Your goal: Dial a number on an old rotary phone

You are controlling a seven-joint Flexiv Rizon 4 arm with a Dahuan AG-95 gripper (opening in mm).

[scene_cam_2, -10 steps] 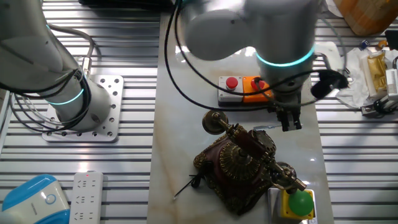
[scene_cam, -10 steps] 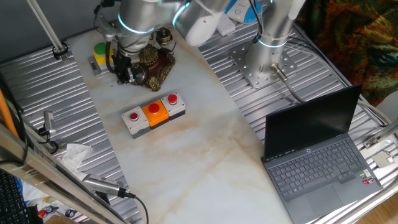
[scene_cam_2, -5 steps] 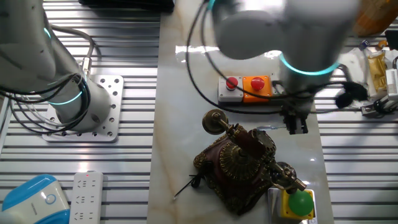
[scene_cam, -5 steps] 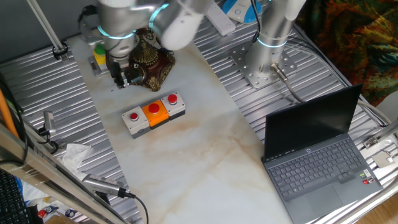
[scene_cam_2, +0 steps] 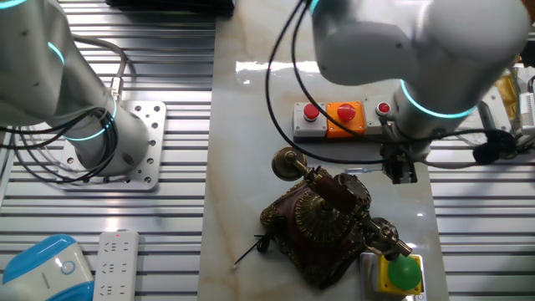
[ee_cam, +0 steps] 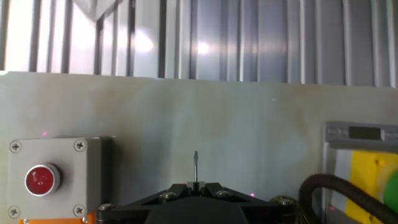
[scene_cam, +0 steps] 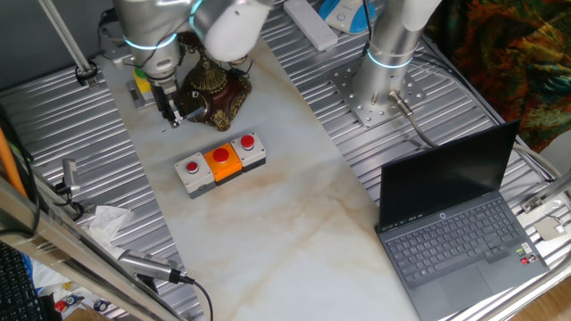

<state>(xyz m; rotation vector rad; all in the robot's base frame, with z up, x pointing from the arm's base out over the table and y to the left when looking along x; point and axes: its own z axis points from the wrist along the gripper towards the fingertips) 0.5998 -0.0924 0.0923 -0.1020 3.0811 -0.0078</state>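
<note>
The old rotary phone (scene_cam: 214, 94) is dark brown with brass trim; its round dial and cradle handset show in the other fixed view (scene_cam_2: 322, 213). My gripper (scene_cam: 171, 114) hangs over the table just left of the phone, apart from it. In the other fixed view the gripper (scene_cam_2: 399, 170) is beyond the phone's far right corner. In the hand view the gripper (ee_cam: 195, 184) has its jaws shut on a thin metal pin (ee_cam: 195, 163) that sticks out over bare marble. The phone is out of the hand view.
A grey box with red and orange buttons (scene_cam: 220, 163) lies in front of the phone, also seen in the hand view (ee_cam: 50, 177). A yellow box with a green button (scene_cam_2: 399, 274) stands left of the phone. A laptop (scene_cam: 455, 223) is at the right. Ribbed metal flanks the marble strip.
My gripper has turned a little and still hangs over bare table beside the phone. The phone has not moved.
</note>
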